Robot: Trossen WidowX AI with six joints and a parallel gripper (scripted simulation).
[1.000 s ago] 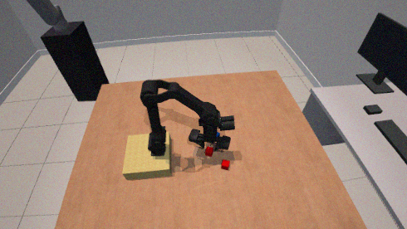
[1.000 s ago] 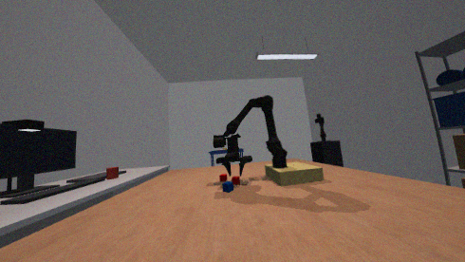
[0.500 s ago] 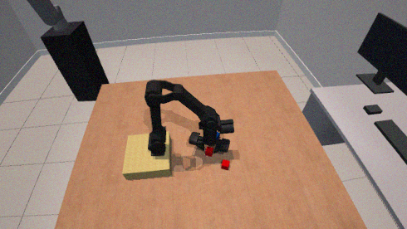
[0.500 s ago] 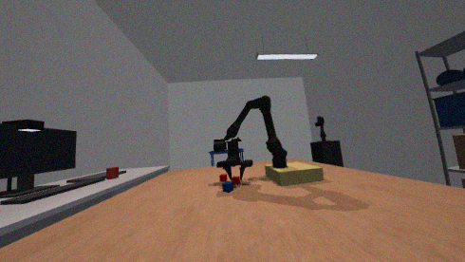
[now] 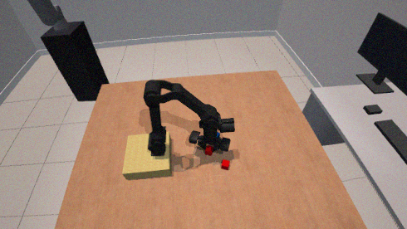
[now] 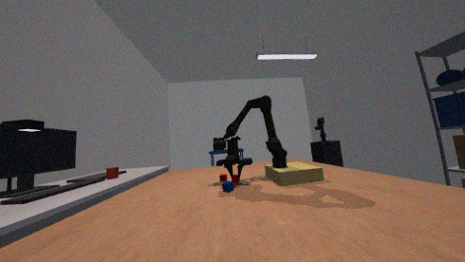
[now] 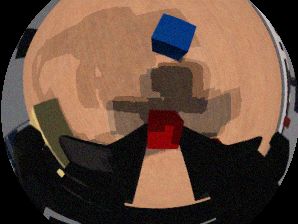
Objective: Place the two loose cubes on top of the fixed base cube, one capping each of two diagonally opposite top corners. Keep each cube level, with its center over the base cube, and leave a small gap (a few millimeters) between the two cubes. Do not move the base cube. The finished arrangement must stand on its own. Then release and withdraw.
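Observation:
My gripper is down at the table top and shut on a small red cube, which sits on the wood between the fingertips. A blue cube stands a short way beyond the fingers; in the top view it is mostly hidden behind the gripper, with only a sliver of the blue cube showing. A second red cube lies loose on the table close to the gripper, apart from the others; it is out of the wrist view.
The arm's base stands on a yellow block on the wooden table. A black cabinet stands on the floor behind. A side desk with a monitor runs along one table edge.

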